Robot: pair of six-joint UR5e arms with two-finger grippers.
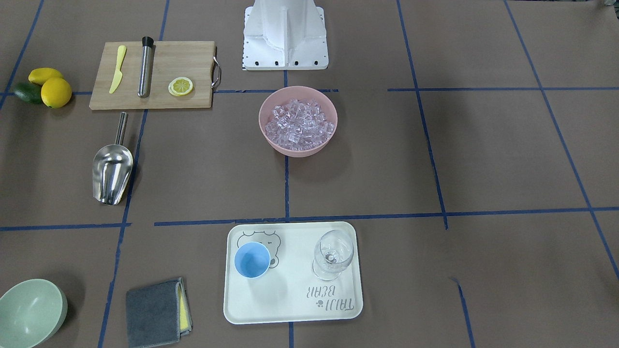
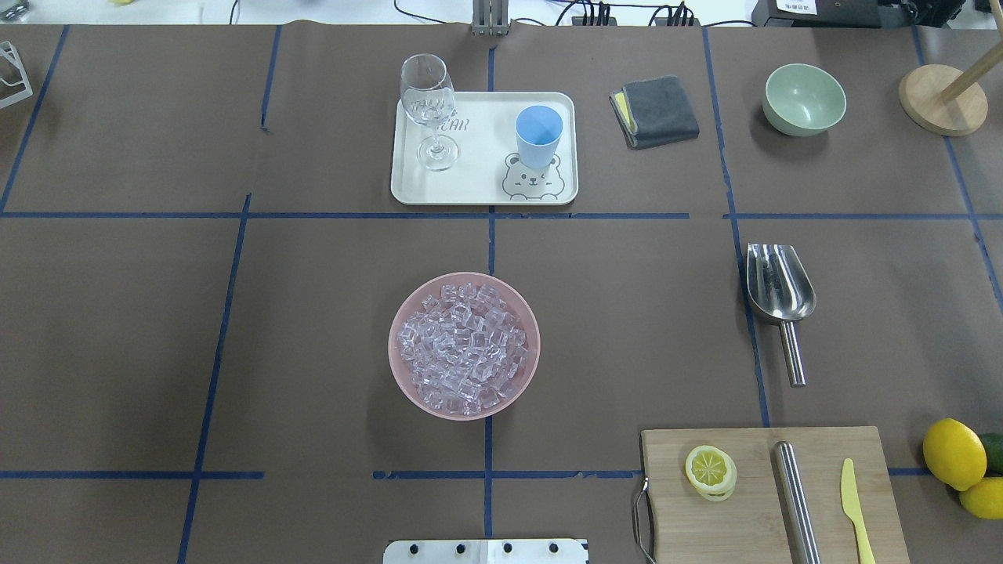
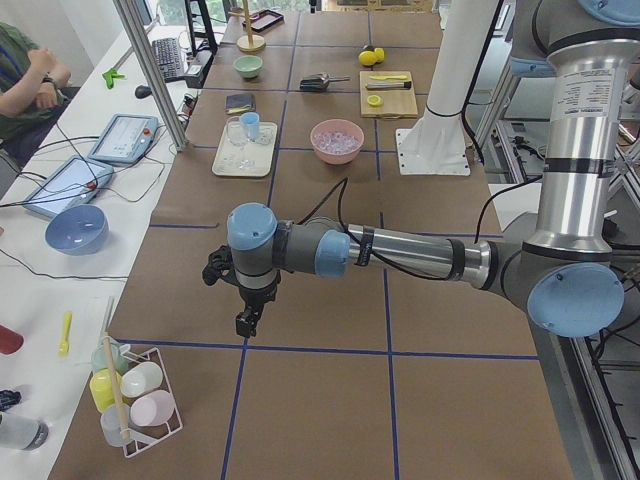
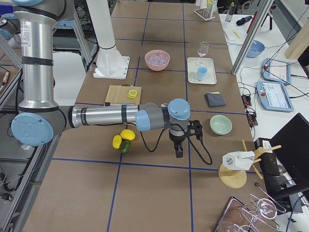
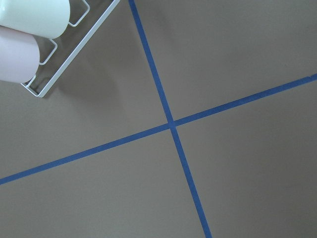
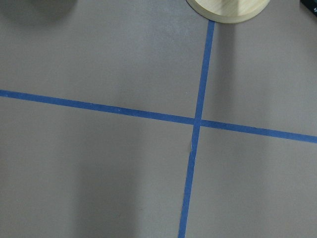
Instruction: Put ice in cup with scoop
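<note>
The ice [image 1: 298, 123] is a heap of clear cubes in a pink bowl [image 2: 407, 313] at the table's middle. The light-blue cup [image 1: 252, 259] stands upright and empty on a white tray [image 1: 290, 309]; it also shows in the overhead view [image 2: 538, 135]. The steel scoop [image 1: 112, 169] lies on the table on the robot's right side, trough toward the far edge [image 2: 777, 294]. My left gripper [image 3: 245, 322] hangs over bare table far out on the left end. My right gripper [image 4: 179, 152] hangs far out on the right end. Both show only in side views; I cannot tell whether they are open or shut.
A cutting board [image 2: 772, 493] holds a lemon slice [image 2: 710, 471], a steel cylinder [image 2: 795, 501] and a yellow knife [image 2: 856, 509]. A stemmed glass [image 2: 429, 106] shares the tray. A grey cloth [image 2: 654, 110], a green bowl [image 2: 805, 98], lemons [image 2: 954, 454] and a wooden stand [image 2: 943, 100] lie on the right side.
</note>
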